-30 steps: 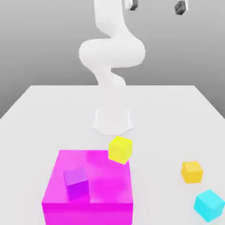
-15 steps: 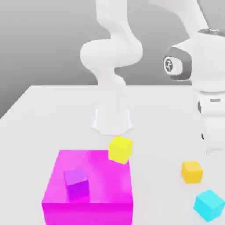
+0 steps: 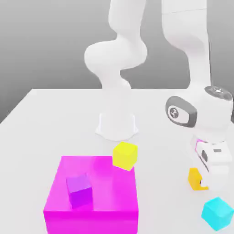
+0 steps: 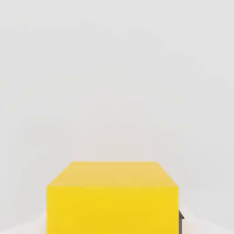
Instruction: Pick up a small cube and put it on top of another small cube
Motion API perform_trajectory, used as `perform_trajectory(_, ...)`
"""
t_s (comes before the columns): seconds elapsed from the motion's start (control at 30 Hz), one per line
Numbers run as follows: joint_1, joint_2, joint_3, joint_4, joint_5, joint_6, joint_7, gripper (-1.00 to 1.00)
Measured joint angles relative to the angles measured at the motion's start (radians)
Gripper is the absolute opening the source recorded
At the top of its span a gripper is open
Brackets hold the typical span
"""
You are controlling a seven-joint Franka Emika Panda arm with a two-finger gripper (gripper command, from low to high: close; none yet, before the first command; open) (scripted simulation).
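Orange cube (image 3: 194, 178): you find it on the desk (image 3: 55, 119) at the exterior view's right, partly covered by the arm's hand. In the hand view it (image 4: 112, 201) sits close under the camera, its flat top face up.
Gripper (image 3: 204, 181): it is down at the orange cube, pointing at the desk. You cannot tell whether it is open, closed or holding the cube.
Cyan cube (image 3: 218, 213): on the desk near the orange cube, closer to the exterior camera, apart from it.
Magenta block (image 3: 114, 192): large, at the exterior view's left, well apart from the gripper.
Purple cube (image 3: 79, 189): on top of the magenta block, toward its near left part.
Yellow cube (image 3: 124, 155): tilted, at the block's far right corner. You cannot tell whether it rests on the block or just behind it.
Arm base (image 3: 117, 125): on the desk behind the block.
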Motion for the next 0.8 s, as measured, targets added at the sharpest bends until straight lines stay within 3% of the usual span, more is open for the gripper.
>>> perform_trajectory(0.2,-0.028,-0.190,0.040,-0.034,0.062,-0.156,-0.045,-1.00)
perform_trajectory(0.53,-0.073,-0.124,-0.041,0.296,0.106,-0.419,0.093,-1.00)
perform_trajectory(0.67,-0.077,-0.003,-0.050,0.334,0.109,-0.335,0.107,-1.00)
perform_trajectory(0.7,-0.077,0.022,-0.050,0.336,0.109,-0.312,0.107,1.00)
perform_trajectory(0.8,-0.077,0.022,-0.050,0.336,0.109,-0.312,0.107,1.00)
